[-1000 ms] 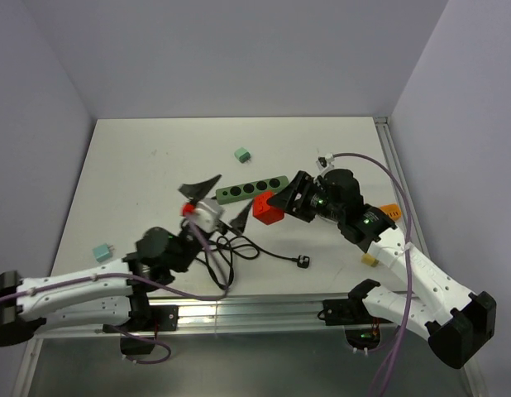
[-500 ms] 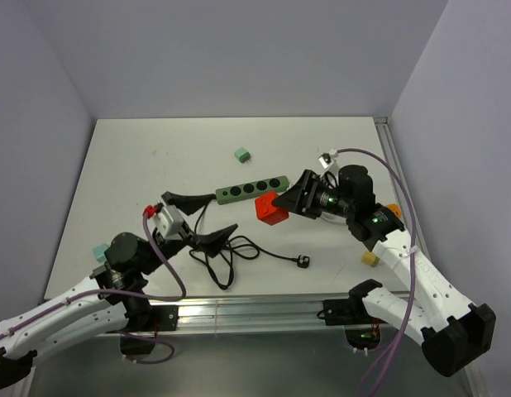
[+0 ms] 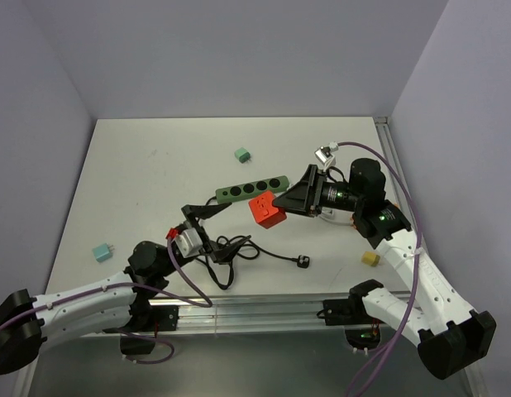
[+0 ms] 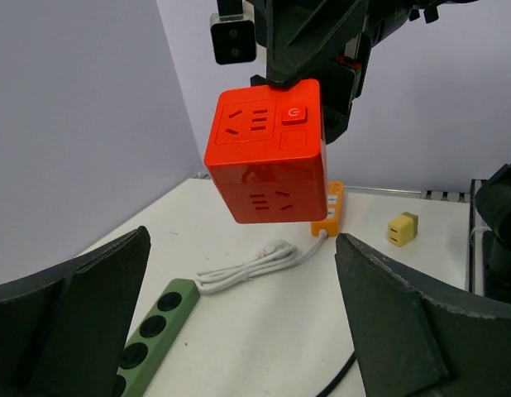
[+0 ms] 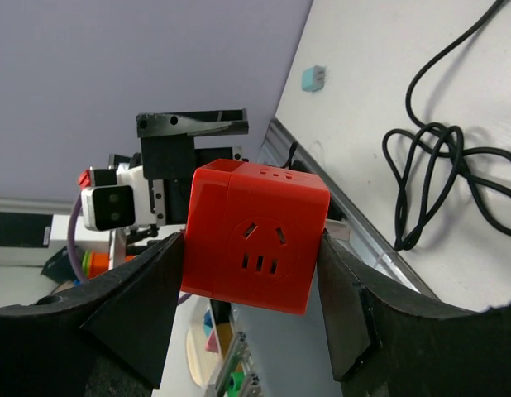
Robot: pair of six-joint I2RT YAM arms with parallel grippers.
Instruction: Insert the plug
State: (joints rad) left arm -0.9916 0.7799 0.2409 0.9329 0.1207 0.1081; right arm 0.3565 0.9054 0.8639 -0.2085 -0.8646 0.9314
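right gripper [image 5: 251,265]: clamped on the red cube [image 4: 268,149]; cube is held in the air above the table [image 3: 148,165], socket faces turned toward the left arm
left gripper [image 4: 241,248]: spread wide, nothing in it; it hangs high over the cable [image 3: 225,255], pointed at the cube
plug [image 3: 303,262]: flat on the table near the front edge, at the free end of the cable; apart from both grippers
step: by my read the socket is presented and the plug pickup is not yet done
next: left arm should move on to the red cube, open fingers going around it; close on it to take it from the right gripper; right arm only needs to hold steady until then
risk: the coiled cable may drag or snag when the plug is lifted later
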